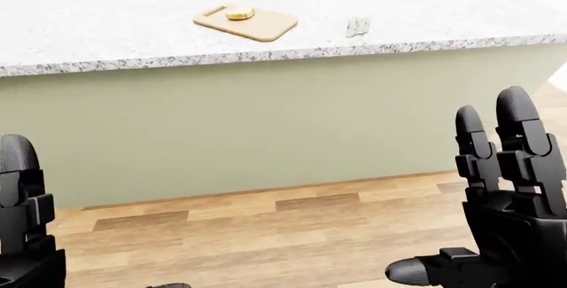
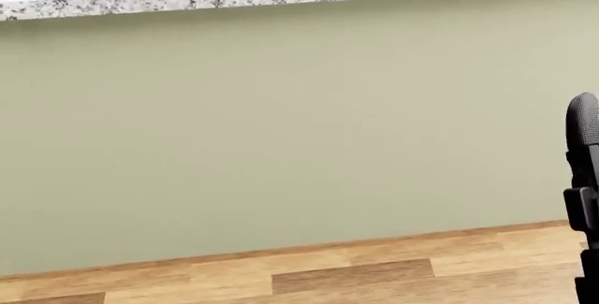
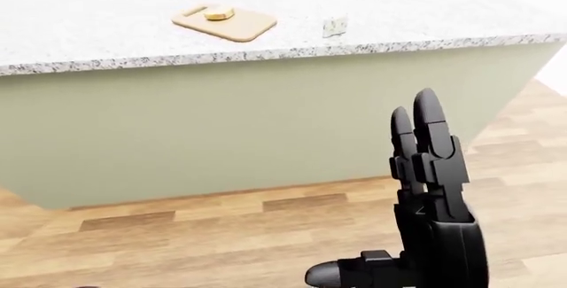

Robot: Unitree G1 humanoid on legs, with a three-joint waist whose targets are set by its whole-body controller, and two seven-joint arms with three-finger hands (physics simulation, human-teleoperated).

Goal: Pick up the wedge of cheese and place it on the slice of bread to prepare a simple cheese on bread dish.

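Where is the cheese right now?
In the left-eye view the cheese sits on the counter, right of the cutting board with the bread.

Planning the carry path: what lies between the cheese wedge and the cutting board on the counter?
Nothing: in the left-eye view only bare speckled counter separates the cheese wedge from the cutting board carrying the bread.

A small pale, whitish wedge of cheese [image 1: 358,27] stands on the speckled counter, well right of a round golden-brown slice of bread [image 1: 239,13] lying flat farther left.
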